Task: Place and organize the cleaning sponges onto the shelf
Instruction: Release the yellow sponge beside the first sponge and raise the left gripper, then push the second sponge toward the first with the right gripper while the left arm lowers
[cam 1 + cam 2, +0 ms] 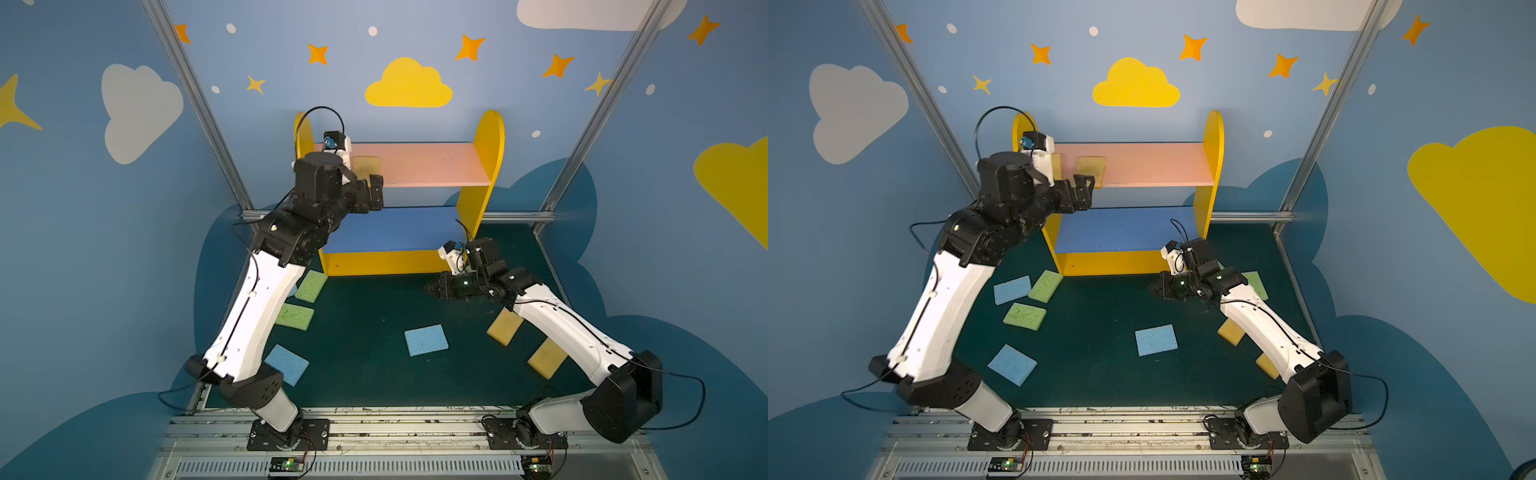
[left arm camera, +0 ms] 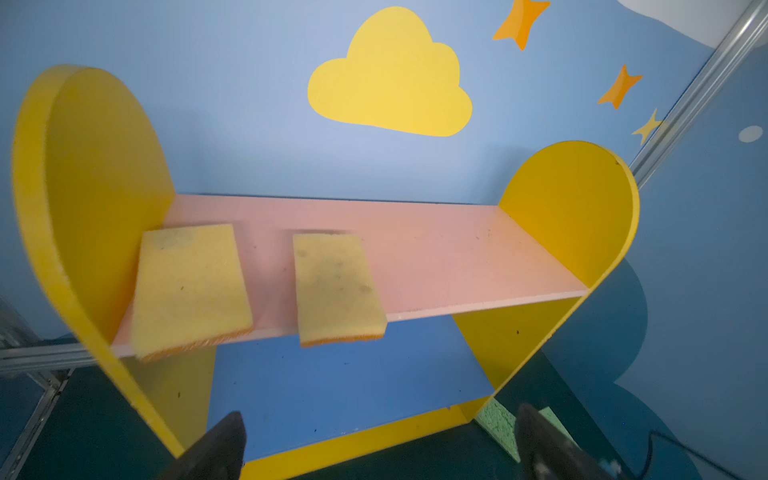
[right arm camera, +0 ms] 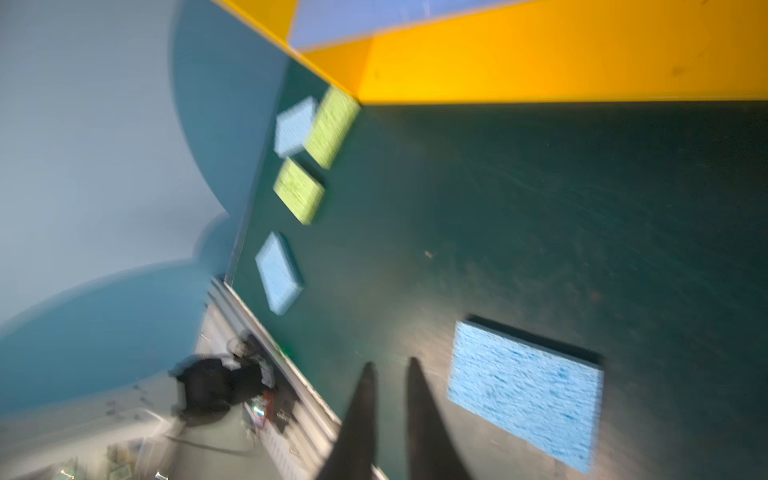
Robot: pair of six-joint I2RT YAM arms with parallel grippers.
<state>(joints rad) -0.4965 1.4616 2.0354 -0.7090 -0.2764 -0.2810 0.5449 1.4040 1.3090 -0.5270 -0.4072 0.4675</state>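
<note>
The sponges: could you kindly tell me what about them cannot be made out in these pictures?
- Leftmost yellow sponge on the pink board: all but hidden in both top views by the left arm.
- Yellow sponges on the mat, one and its neighbour: partly under the right arm.
- Green sponge beside the shelf: mostly behind that arm.
- Right wrist view: motion blur smears the far sponges.

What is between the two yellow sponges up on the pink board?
Nothing, just bare pink board between the sponge beside the side panel and the other sponge; the left wrist view shows it.
</note>
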